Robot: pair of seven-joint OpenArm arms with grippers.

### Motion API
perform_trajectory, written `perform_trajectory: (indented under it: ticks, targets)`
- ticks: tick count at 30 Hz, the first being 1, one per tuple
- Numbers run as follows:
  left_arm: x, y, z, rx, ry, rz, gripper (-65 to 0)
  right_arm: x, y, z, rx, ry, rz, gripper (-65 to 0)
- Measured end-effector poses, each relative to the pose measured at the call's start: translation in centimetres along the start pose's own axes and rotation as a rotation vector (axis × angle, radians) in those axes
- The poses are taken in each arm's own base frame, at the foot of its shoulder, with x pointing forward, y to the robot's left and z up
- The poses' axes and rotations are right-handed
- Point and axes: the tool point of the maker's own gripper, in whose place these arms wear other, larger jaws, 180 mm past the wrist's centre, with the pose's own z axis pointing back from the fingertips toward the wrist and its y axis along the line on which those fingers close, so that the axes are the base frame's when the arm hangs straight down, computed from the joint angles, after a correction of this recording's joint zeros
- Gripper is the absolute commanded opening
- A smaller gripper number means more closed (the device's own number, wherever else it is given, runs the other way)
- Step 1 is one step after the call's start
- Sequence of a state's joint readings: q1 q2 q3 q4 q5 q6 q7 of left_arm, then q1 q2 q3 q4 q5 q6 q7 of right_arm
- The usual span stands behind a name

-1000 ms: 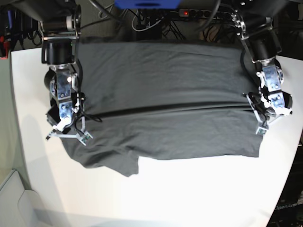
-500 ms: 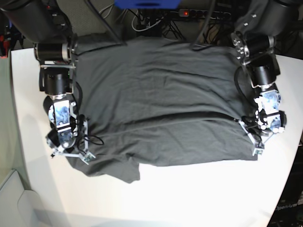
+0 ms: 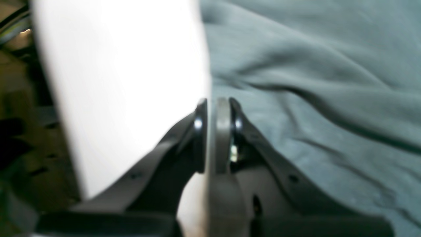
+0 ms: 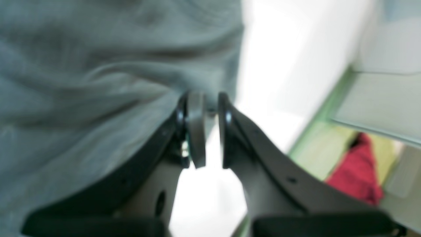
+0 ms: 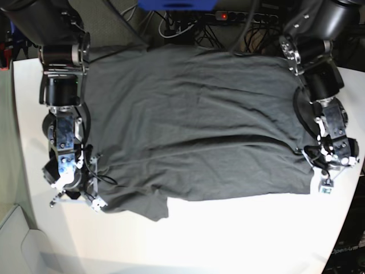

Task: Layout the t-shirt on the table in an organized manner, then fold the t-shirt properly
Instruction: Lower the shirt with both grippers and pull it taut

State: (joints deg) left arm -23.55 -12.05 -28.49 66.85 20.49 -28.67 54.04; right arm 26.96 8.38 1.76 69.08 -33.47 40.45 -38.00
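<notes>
In the left wrist view, the left gripper (image 3: pixel 212 131) is seen with its black jaws drawn nearly together at the side edge of the dark charcoal-grey short-sleeved cloth t-shirt (image 3: pixel 312 82), just where the cloth meets the large white smooth tabletop (image 3: pixel 125 82). The picture is blurred, so it cannot be told for certain whether a fold of hem is pinched between the pads, though it seems unlikely.

In the right wrist view, the right gripper (image 4: pixel 205 131) is shown with a narrow gap between its jaws, set at the opposite side edge of the t-shirt (image 4: pixel 98 65); no cloth appears to be caught at the tips, but this is not clearly shown.

In the base view, both grippers have been carried toward the near edge of the table (image 5: pixel 228 240) over the last second: the right gripper (image 5: pixel 74 191) and the left gripper (image 5: pixel 325 180) now sit lower along the shirt's sides. The t-shirt (image 5: pixel 194 125) has been drawn with them, and its far edge still reaches the table's far edge. The crosswise fold line remains, as does the rumpled near-left corner. The laying-out step is judged well advanced but unfinished; folding has not yet been begun.
</notes>
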Motion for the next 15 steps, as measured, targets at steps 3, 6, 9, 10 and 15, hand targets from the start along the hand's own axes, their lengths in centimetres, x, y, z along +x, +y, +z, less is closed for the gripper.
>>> perform_trajectory:
  ticks: [3,6,9,10,15]
  targets:
    - [1.5,0.4,0.7,0.011,-0.043,0.004,-60.6,1.0,-0.2,0.2,-0.007,-0.029,-0.006,-58.5]
    - [0.7,-0.5,-0.2,-0.017,-0.009,0.000,-60.6,0.6,0.4,-0.2,0.014,-0.014,-0.003,-58.5]
    - [1.0,-1.5,-1.4,-0.055,0.004,0.009,-60.6,1.1,0.9,-1.3,0.054,-0.008,-0.010,-58.5]
    - [1.5,-1.8,-1.6,-0.069,-0.009,0.014,-60.6,1.8,1.1,-1.7,0.072,-0.020,-0.015,-58.5]
    - [1.5,-3.6,-2.9,-0.131,-0.002,0.028,-60.6,4.3,1.5,-3.0,0.141,-0.071,-0.049,-58.5]
